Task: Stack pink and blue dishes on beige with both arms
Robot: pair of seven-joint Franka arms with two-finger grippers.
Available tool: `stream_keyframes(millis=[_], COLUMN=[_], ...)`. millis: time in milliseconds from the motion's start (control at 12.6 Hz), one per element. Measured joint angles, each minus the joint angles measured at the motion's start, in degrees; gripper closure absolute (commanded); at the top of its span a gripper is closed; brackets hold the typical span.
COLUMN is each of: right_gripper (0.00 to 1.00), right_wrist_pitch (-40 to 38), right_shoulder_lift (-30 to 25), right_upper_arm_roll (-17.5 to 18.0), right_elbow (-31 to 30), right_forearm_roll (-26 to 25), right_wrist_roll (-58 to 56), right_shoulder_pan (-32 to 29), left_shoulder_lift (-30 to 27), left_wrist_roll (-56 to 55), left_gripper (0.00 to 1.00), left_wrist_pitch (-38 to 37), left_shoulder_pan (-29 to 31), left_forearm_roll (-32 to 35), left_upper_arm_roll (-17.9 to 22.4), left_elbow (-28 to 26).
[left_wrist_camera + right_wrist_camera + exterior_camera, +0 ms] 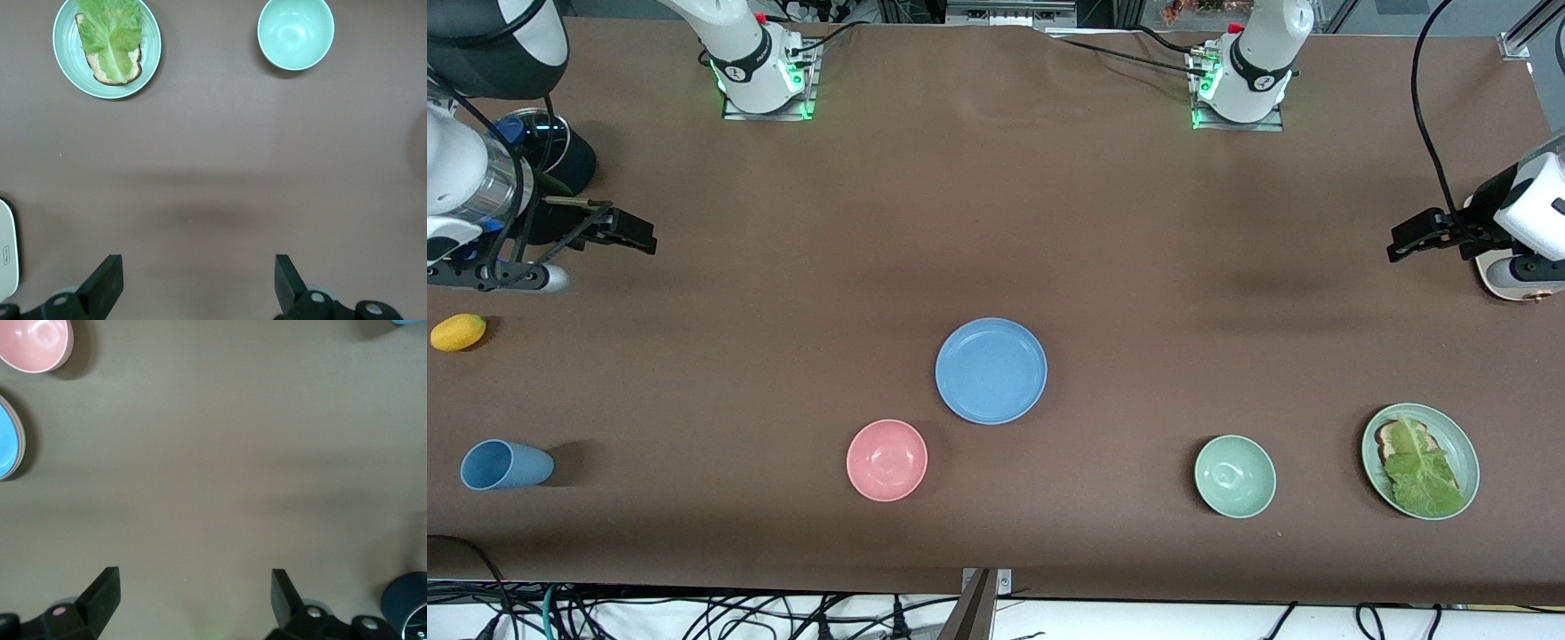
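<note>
Nearest the front camera a row of non-task items lies along the worktop (pixel 996 222): a blue cup (pixel 505 464) on its side at the right arm's end, then a pink bowl (pixel 887 460), a green bowl (pixel 1234 476) and a green plate with lettuce (pixel 1420 460) at the left arm's end; none of these belongs in the stack. Farther from the camera, mid-worktop and just beside the pink bowl, sits the blue plate (pixel 991 371). No separate pink or beige plate is visible. The right wrist view shows a pale pinkish edge under the blue rim, so the blue plate probably tops a stack, and the task looks complete or close to it. If so, the correct action is to hold both arms clear and leave the stack untouched. Any further approach should descend vertically over the rim, avoid the pink bowl, and avoid pushing the plates sideways. Farther off, the right gripper (pixel 627 233) hangs over bare worktop at the right arm's end, fingers spread wide and empty. The left gripper (pixel 1409 242) mirrors it at the left arm's end, fingers likewise apart and holding nothing. Both arms are folded outward from their bases and wait
</note>
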Motion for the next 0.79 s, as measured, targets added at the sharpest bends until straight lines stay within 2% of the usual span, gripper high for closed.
stream_keyframes(millis=[238, 793], right_gripper=[0.00, 0.00], right_wrist_pitch=[-0.04, -0.04], right_shoulder_lift=[-0.05, -0.05], right_upper_arm_roll=[2.48, 3.28], right_elbow=[0.02, 0.22], right_forearm_roll=[0.00, 0.01], right_wrist_roll=[0.28, 0.81], right_shoulder_pan=[-0.96, -1.33], left_shoulder_lift=[0.00, 0.00], left_wrist_roll=[0.00, 0.00], left_gripper=[0.00, 0.00], left_wrist_pitch=[0.00, -0.17], left_shoulder_pan=[0.00, -0.03], left_forearm_roll=[0.00, 0.00], left_upper_arm_roll=[-0.03, -0.15], left_elbow=[0.00, 0.00])
